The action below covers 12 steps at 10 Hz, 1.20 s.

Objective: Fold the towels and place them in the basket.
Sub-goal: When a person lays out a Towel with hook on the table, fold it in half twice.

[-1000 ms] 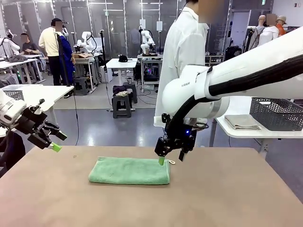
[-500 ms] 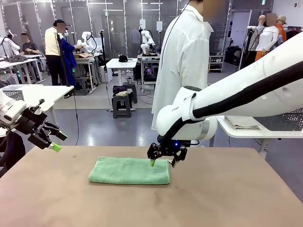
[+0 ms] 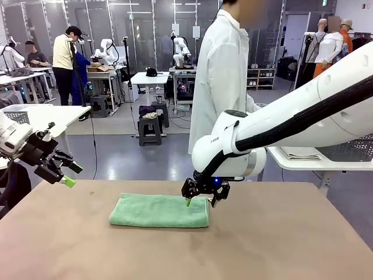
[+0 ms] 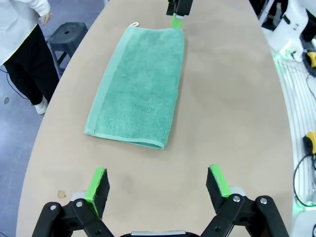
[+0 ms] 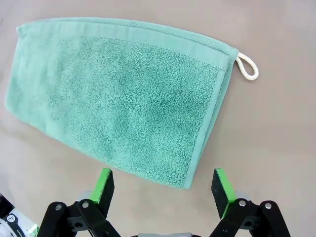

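The right gripper [image 3: 198,201] hangs with its jaws spread wide and nothing between them, low over the right-hand end of the mint towel [image 3: 158,211]. Its green pads are still in the air, clear of the cloth. From its own wrist, the towel's short end [image 5: 118,123] lies just ahead of the open gripper [image 5: 163,186], with the white loop [image 5: 245,67] sticking out from one corner of that end. The left gripper [image 3: 72,174] is also released and empty, held in the air well off the towel's left end. Its wrist camera looks along the length of the towel [image 4: 138,94] past the parted pads [image 4: 158,185]. The towel lies folded into a long rectangle, flat on the tan table [image 3: 262,245]. A person in a white coat [image 3: 221,76] stands behind the towel. Beyond the towel's right end, on a white side table, a folded grey towel [image 3: 298,154] lies beside the basket [image 3: 349,150], which is partly hidden by the right arm.
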Tool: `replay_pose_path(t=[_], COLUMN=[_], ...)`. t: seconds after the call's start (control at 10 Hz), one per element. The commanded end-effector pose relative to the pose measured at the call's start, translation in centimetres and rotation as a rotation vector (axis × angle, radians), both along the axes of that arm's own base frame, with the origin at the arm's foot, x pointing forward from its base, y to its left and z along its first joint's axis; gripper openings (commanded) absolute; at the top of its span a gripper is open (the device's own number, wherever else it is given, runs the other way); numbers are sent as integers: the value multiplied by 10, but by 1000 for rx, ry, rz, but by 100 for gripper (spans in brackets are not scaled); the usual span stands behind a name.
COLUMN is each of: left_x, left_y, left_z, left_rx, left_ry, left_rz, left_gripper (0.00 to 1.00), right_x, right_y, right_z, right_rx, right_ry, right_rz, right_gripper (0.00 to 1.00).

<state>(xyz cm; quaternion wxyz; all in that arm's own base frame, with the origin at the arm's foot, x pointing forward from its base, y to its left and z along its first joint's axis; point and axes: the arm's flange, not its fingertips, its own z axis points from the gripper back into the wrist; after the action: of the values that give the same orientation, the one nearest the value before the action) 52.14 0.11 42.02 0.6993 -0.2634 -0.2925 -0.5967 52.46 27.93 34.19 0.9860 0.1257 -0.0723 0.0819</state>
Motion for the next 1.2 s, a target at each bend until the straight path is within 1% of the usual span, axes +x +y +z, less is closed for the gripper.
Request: replay_pose_path(t=[0.0, 0.2, 0.4, 0.6, 0.7, 0.8, 1.1], left_x=[0, 0, 0, 0, 0, 0, 0], left_y=[0, 0, 0, 0, 0, 0, 0], left_z=[1, 1, 1, 1, 1, 1, 1], left_rx=[9, 9, 9, 9, 9, 9, 9], left_ry=[-2, -2, -2, -2, -2, -2, -2], left_rz=[-7, -7, -7, -7, -7, -7, -7], left_gripper=[99, 99, 99, 99, 99, 99, 99], right_x=[6, 16, 24, 31, 32, 35, 39], right_y=[-2, 0, 2, 7, 10, 11, 14], right_z=[-10, -26, -38, -43, -45, -47, -52], right_rx=[27, 25, 20, -13, -40, -46, -73], right_ry=[1, 4, 21, 16, 11, 25, 20], right_rz=[-48, -131, -148, -152, -150, -172, -204], right_gripper=[100, 100, 100, 100, 90, 81, 81])
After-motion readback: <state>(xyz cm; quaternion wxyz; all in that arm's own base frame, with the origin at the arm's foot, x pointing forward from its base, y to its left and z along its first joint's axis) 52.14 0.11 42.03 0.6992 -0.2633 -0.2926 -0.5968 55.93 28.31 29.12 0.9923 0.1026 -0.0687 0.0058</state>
